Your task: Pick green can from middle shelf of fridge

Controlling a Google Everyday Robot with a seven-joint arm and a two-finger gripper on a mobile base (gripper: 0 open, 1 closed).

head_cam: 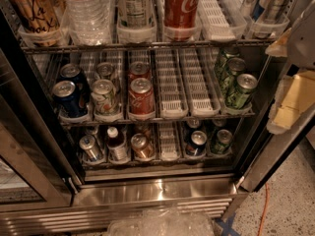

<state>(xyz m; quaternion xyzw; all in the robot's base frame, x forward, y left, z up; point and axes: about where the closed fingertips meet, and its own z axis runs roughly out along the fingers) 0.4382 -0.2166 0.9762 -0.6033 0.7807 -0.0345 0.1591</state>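
While the approach is the step in hand, the gripper (290,100) hangs at the right edge outside the fridge (147,195); it is open and empty. The green can (240,91) stands foremost in the rightmost lane of the middle shelf (170,90), so the next move likely calls for reaching left toward it.

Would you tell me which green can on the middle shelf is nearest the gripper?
The front green can in the rightmost lane; two others stand behind it. The gripper is at the picture's right edge.
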